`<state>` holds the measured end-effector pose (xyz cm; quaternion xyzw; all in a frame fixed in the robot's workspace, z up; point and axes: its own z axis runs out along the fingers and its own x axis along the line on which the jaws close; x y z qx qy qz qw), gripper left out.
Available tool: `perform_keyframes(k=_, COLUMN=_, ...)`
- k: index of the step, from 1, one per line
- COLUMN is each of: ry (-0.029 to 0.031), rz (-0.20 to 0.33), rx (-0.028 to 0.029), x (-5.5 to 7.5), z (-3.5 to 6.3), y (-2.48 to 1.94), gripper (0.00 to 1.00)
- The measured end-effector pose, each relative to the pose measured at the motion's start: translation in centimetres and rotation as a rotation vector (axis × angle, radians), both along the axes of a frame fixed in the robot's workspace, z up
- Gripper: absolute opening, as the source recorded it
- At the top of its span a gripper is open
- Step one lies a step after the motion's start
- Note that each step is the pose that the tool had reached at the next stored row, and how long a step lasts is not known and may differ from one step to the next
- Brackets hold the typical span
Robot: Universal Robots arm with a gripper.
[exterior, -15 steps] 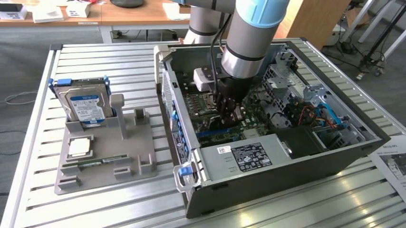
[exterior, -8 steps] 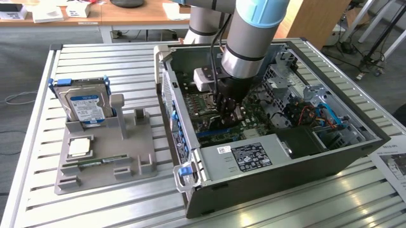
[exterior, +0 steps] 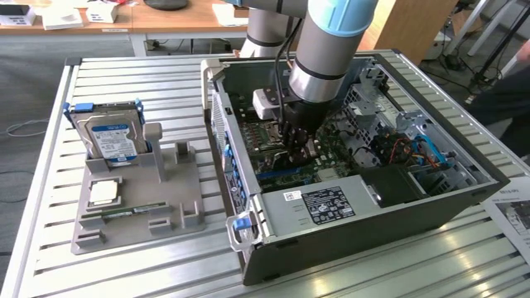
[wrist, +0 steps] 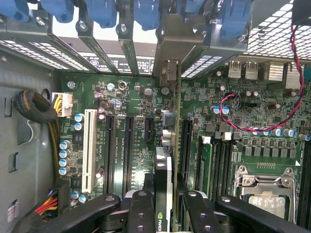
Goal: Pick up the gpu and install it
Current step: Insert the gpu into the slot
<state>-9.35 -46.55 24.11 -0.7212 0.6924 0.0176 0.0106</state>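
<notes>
Black-faced gpu [wrist: 164, 179] edge-on over the motherboard [wrist: 97, 92] inside the case [exterior: 373, 242] | gripper [wrist: 164, 206] clamped on its flat faces | judged light, stiff, fragile: hold the faces, spare the contact edge | drive stand [exterior: 136, 198] at the case's 9 o'clock on the worktop [exterior: 149, 273], exterior view

An open computer case [exterior: 373, 231] lies on the tabletop's [exterior: 124, 273] right side in the exterior view, motherboard [wrist: 138, 99] exposed. By the left edge, a grey fixture [exterior: 170, 200] holds an upright hard drive [exterior: 113, 139], processor [exterior: 103, 192] and memory stick [exterior: 124, 213].
</notes>
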Motion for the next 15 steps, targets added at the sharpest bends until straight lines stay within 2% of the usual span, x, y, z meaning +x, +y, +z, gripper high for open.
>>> perform_keyframes(k=3, ry=0.0039, rz=-0.002, rx=-0.0001, x=0.20, z=0.00, y=-0.02, gripper=0.27)
perform_keyframes(k=15, ry=0.0047, rz=-0.022, rx=0.0001, x=0.12, z=-0.01, y=-0.02, gripper=0.27)
